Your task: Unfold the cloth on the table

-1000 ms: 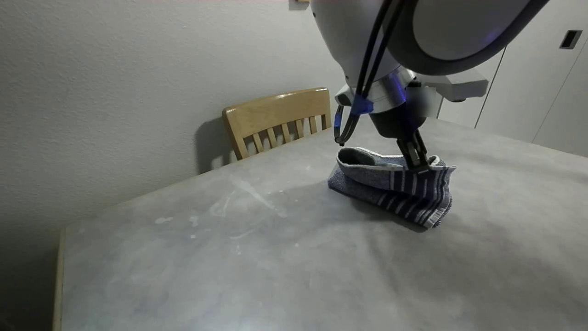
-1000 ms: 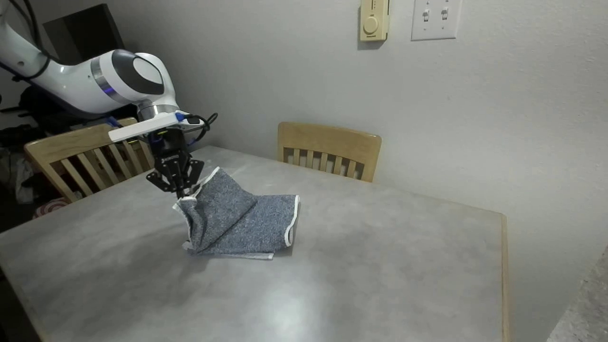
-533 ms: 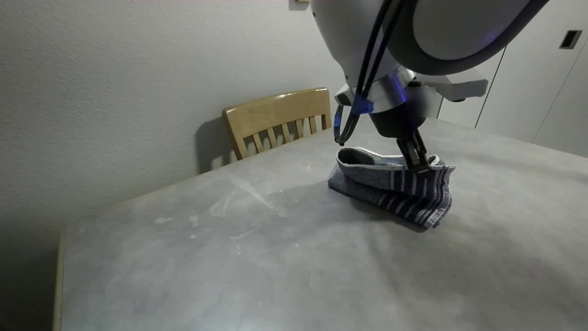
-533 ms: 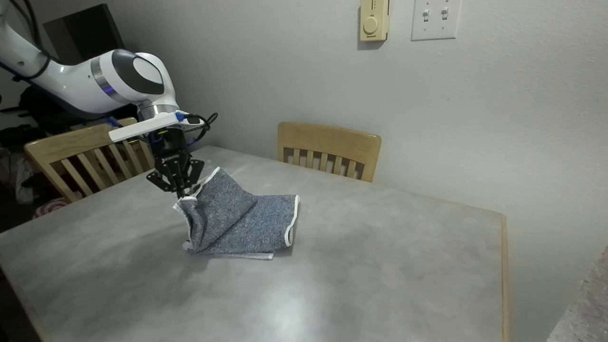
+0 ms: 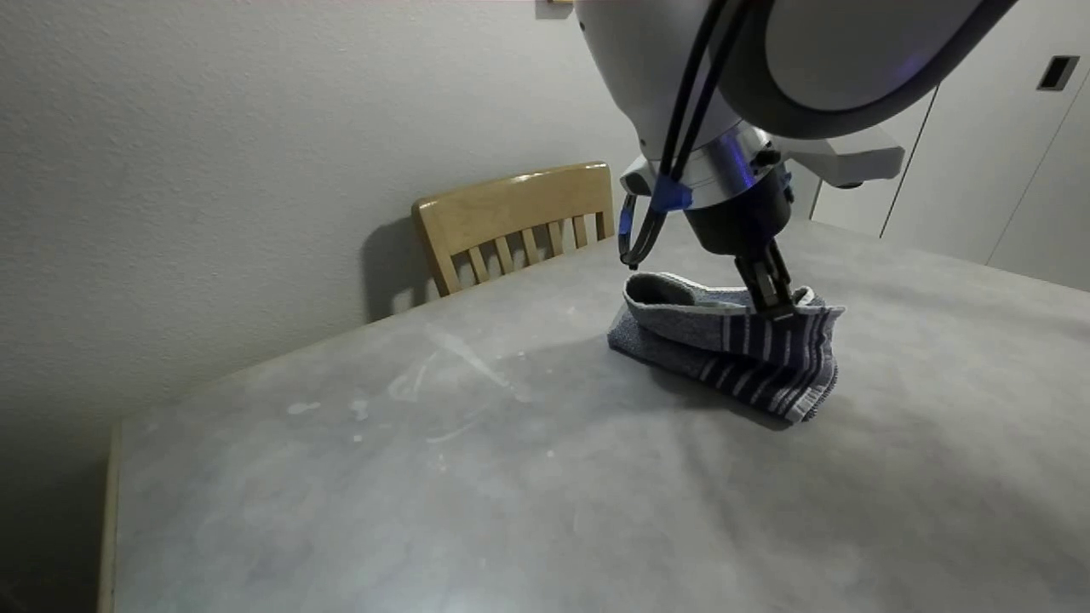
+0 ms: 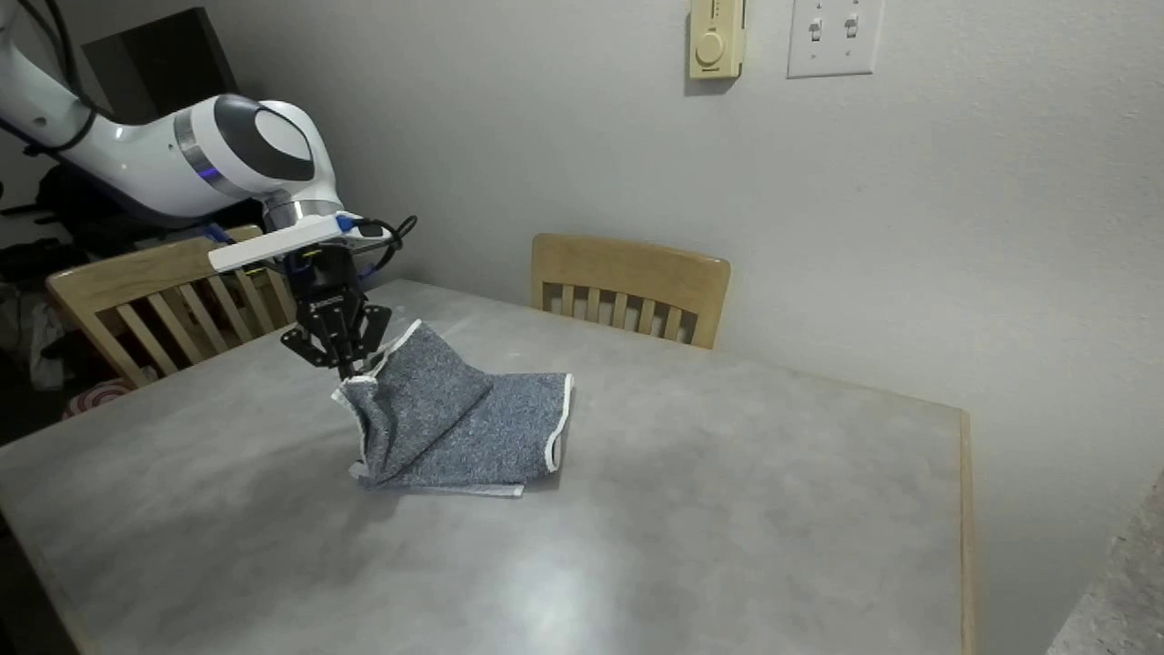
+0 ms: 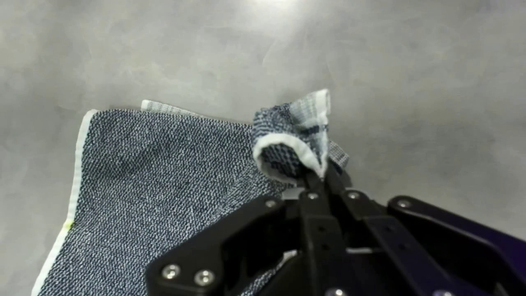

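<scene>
The blue-grey cloth (image 5: 681, 328) lies folded and bunched on the grey table (image 5: 409, 511). Its white stripes show in that exterior view; its plain side (image 6: 509, 428) faces up in an exterior view. My gripper (image 7: 324, 174) is shut on the cloth's pale hem edge, and the pinched part curls into a loop in the wrist view. In both exterior views the gripper (image 6: 347, 371) holds this edge a little above the table, while the rest of the cloth rests on it. The fingertips are partly hidden by cloth in an exterior view (image 5: 777, 315).
A light wooden chair (image 5: 519, 200) stands at the table's far edge by the wall; it also shows in an exterior view (image 6: 627, 264). Another wooden chair (image 6: 164, 273) stands behind the arm. A thermostat (image 6: 717, 41) is on the wall.
</scene>
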Robot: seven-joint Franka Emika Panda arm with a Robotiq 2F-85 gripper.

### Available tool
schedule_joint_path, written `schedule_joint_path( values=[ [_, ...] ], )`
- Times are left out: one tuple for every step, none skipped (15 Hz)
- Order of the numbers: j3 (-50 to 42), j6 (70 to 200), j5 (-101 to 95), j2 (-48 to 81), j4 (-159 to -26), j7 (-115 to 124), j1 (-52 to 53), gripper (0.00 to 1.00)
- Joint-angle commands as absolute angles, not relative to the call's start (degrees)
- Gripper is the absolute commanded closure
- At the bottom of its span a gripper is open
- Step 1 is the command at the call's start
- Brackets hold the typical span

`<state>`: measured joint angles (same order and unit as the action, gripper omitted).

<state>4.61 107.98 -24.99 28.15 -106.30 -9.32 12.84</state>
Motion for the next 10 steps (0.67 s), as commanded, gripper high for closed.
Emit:
schedule_joint_path(
  values=[
    [5.59,109.13,-25.55,28.58,-105.97,-11.2,12.03,0.99],
    [5.81,109.3,-25.65,28.82,-105.59,-11.93,12.18,0.99],
    [6.12,109.56,-25.68,29.0,-105.29,-12.8,12.32,0.99],
    [6.58,109.84,-25.71,29.32,-104.87,-13.68,12.56,0.99],
    [7.07,110.08,-25.75,29.63,-104.4,-14.39,12.85,0.99],
    [7.54,110.04,-25.76,29.97,-103.83,-15.16,13.11,0.99],
    [7.98,110.38,-25.72,30.39,-103.31,-15.66,13.29,0.99],
    [8.39,110.96,-25.61,30.75,-103.0,-16.18,13.43,0.99],
    [8.79,111.92,-25.47,31.32,-102.59,-16.71,13.55,0.99],
    [9.19,113.0,-25.25,31.98,-102.09,-17.34,13.61,0.99]
  ],
)
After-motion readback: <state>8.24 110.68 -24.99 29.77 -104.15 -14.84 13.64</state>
